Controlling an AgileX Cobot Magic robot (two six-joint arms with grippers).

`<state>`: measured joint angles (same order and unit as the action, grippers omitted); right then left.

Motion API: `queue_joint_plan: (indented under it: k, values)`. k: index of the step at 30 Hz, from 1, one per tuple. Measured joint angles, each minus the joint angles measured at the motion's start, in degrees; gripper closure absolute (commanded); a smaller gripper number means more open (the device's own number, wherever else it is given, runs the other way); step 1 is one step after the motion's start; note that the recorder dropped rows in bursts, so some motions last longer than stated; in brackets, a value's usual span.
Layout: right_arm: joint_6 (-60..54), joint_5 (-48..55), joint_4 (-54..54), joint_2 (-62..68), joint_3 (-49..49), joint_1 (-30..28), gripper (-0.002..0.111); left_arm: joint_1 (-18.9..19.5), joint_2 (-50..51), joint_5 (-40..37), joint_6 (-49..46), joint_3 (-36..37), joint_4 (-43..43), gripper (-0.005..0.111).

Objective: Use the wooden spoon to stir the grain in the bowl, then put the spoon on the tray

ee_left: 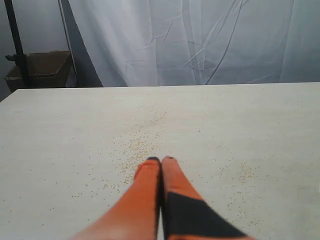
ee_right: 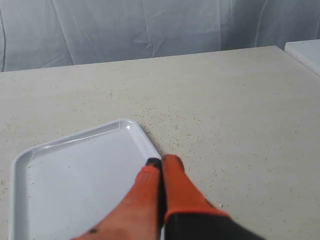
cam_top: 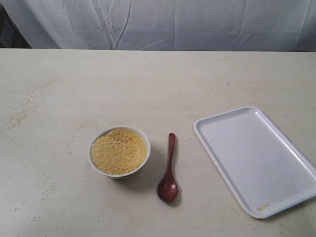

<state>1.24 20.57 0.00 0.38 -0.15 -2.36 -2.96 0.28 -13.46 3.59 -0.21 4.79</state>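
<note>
With left pincer (ee_left: 161,159) and right pincer (ee_right: 161,160) closed empty, wooden spoon (cam_top: 169,173) lies unobstructed between bowl (cam_top: 91,153) and tray (cam_top: 256,153).

Before you, a pale beige, faintly speckled tabletop (cam_top: 148,84) fills the exterior view up to its far edge. Behind it hangs a creased white cloth backdrop (cam_top: 163,22), lit softly and evenly. In your left wrist view, a brown cardboard box (ee_left: 42,67) sits past the tabletop's corner, beside a black upright pole (ee_left: 14,45) and against a grey wall (ee_left: 37,25).
</note>
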Motion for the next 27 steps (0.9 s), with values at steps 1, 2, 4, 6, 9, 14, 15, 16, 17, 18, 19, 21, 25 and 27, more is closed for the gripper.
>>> queue_joint_plan:
  k: [1, 2, 4, 6, 9, 14, 15, 16, 17, 18, 19, 21, 25, 27]
  values:
    - [0.0, 0.0, 0.0, 0.0, 0.0, 0.0, 0.109, 0.0, 0.0, 0.0, 0.0, 0.0, 0.0, 0.107]
    - [0.0, 0.0, -0.38, 0.0, 0.0, 0.0, 0.109, 0.0, 0.0, 0.0, 0.0, 0.0, 0.0, 0.107]
    - [0.0, -0.6, -0.47, 0.0, 0.04, 0.0, 0.109, 0.0, 0.0, 0.0, 0.0, 0.0, 0.0, 0.107]
    - [0.0, -3.35, 0.47, 0.0, 0.04, 0.0, 0.109, 0.0, 0.0, 0.0, 0.0, 0.0, 0.0, 0.107]
    - [0.0, -11.6, 3.16, 0.0, 0.04, 0.0, 0.109, 0.0, 0.0, 0.0, 0.0, 0.0, 0.0, 0.107]
    - [0.0, -25.67, 4.16, 0.0, 0.04, 0.0, 0.109, 0.0, 0.0, 0.0, 0.0, 0.0, 0.0, 0.107]
    - [0.0, -27.92, 4.4, 0.0, 0.04, 0.0, 0.109, 0.0, 0.0, 0.0, 0.0, 0.0, 0.0, 0.107]
    - [0.0, -29.89, 4.4, 0.0, 0.04, 0.0, 0.109, 0.0, 0.0, 0.0, 0.0, 0.0, 0.0, 0.107]
    - [0.0, -31.55, 4.5, 0.0, 0.04, 0.0, 0.109, 0.0, 0.0, 0.0, 0.0, 0.0, 0.0, 0.107]
    - [0.0, -33.09, 4.5, 0.0, 0.04, 0.0, 0.109, 0.0, 0.0, 0.0, 0.0, 0.0, 0.0, 0.107]
    - [0.0, -34.11, 4.5, 0.0, 0.04, 0.0, 0.109, 0.0, 0.0, 0.0, 0.0, 0.0, 0.0, 0.107]
    - [0.0, -36.25, 4.5, 0.0, 0.04, 0.0, 0.109, 0.0, 0.0, 0.0, 0.0, 0.0, 0.0, 0.107]
    - [0.0, -36.53, 4.54, 0.0, 0.04, 0.0, 0.109, 0.0, 0.0, 0.0, 0.0, 0.0, 0.0, 0.107]
    - [0.0, -31.75, 4.54, -0.09, -1.2, 0.0, 0.109, 0.0, 0.0, 0.0, 0.0, 0.0, 0.0, 0.107]
